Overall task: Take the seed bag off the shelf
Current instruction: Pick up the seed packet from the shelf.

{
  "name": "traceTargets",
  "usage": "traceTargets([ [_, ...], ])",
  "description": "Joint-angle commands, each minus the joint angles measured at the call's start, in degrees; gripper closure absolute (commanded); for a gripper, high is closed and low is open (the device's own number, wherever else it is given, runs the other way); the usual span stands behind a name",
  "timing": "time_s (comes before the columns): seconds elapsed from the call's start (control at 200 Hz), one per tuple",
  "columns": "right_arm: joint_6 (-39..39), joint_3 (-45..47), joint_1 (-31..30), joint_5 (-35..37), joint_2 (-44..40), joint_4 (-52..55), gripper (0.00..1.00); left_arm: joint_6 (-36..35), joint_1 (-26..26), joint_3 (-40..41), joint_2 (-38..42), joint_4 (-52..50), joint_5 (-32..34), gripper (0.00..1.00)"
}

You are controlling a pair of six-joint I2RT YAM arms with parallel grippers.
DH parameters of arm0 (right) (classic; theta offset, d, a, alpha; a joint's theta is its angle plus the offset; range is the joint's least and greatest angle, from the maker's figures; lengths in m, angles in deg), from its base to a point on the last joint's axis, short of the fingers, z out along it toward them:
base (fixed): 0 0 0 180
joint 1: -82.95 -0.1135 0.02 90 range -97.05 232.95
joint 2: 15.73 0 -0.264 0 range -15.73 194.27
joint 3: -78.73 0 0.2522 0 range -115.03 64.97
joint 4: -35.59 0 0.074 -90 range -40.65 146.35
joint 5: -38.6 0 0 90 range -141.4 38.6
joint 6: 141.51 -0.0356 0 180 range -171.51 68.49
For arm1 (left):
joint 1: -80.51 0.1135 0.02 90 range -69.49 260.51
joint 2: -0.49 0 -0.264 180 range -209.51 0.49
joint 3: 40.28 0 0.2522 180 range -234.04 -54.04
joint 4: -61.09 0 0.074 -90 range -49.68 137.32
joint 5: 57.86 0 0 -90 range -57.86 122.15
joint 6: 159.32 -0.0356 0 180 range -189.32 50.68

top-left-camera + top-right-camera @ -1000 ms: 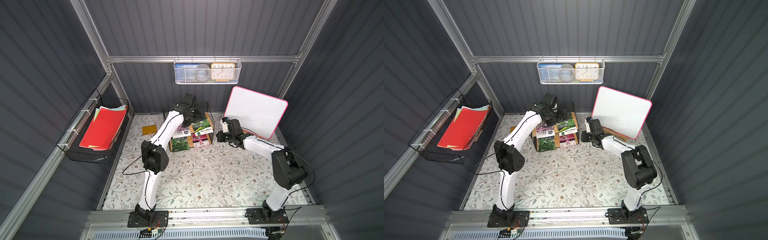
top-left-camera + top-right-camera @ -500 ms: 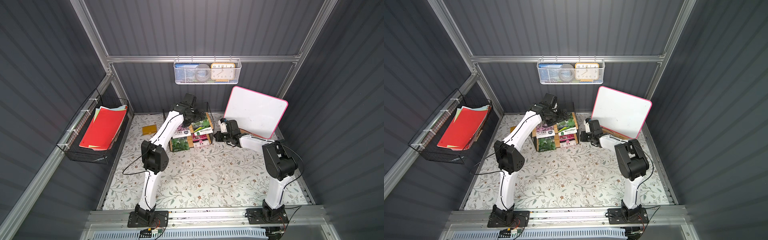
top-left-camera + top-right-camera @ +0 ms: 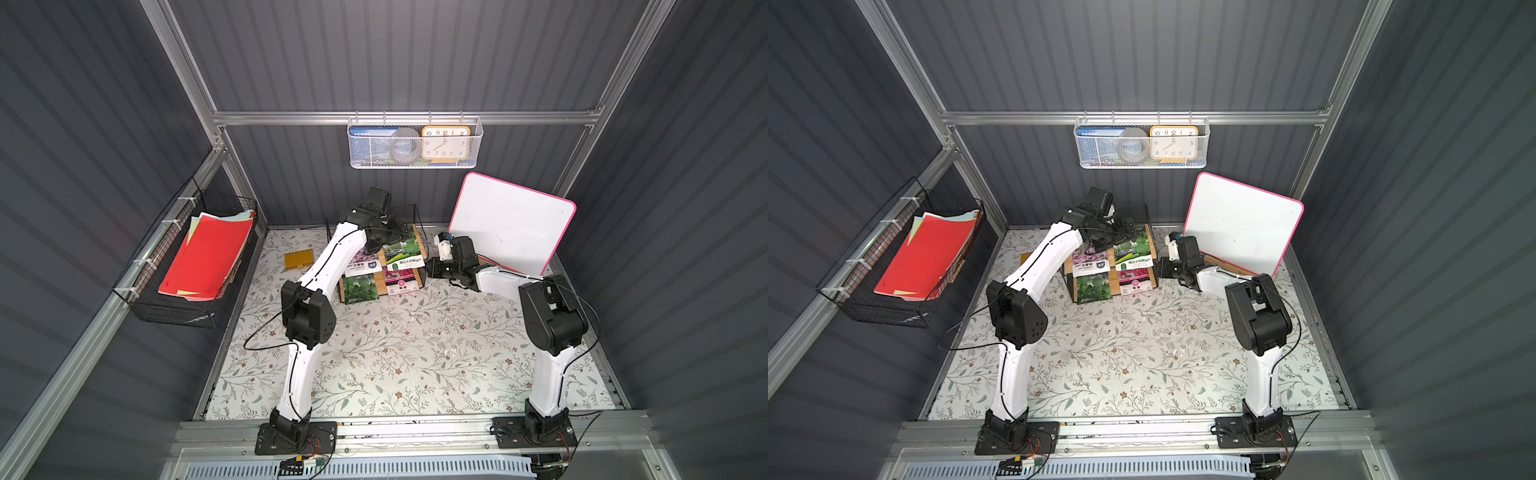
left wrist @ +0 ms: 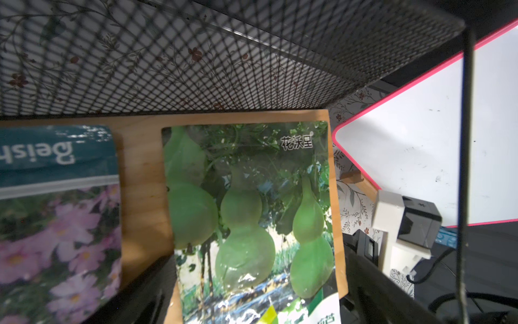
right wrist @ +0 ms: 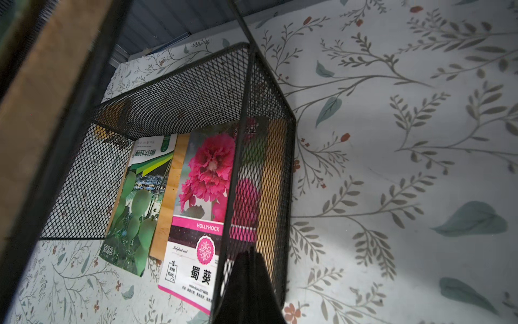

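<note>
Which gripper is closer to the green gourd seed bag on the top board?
Left. The left gripper hangs open just above the gourd seed bag. The right gripper is shut, beside the shelf's end, by the lower board.

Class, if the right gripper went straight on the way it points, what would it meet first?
Probably the mesh side wall of the shelf, just ahead of the shut right gripper; the hollyhock seed bag lies behind it.

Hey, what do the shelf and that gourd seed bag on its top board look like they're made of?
The shelf: thin black metal wire and mesh, probably painted, matte. Its boards: pale wood with visible grain. The gourd seed bag: likely glossy plastic film, since glare streaks cross its print.
</note>
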Motion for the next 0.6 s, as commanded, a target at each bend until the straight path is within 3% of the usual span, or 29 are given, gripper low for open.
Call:
traceTargets([
  [0.0,-0.7,-1.3,-0.4,-2.8,1.1,-0.5,1.00,-0.5,0.3,3.8,-2.4,-4.8,-2.9,0.00],
  [0.21,-0.9,-1.8,-0.4,-3.4,1.7,-0.3,1.00,-0.5,0.3,5.8,-1.3,-3.0,-4.9,0.00],
  [0.595,-1.3,-2.5,-0.4,-4.3,2.6,-0.1,1.00,-0.2,0.3,6.9,-0.5,-2.4,-6.8,0.09],
])
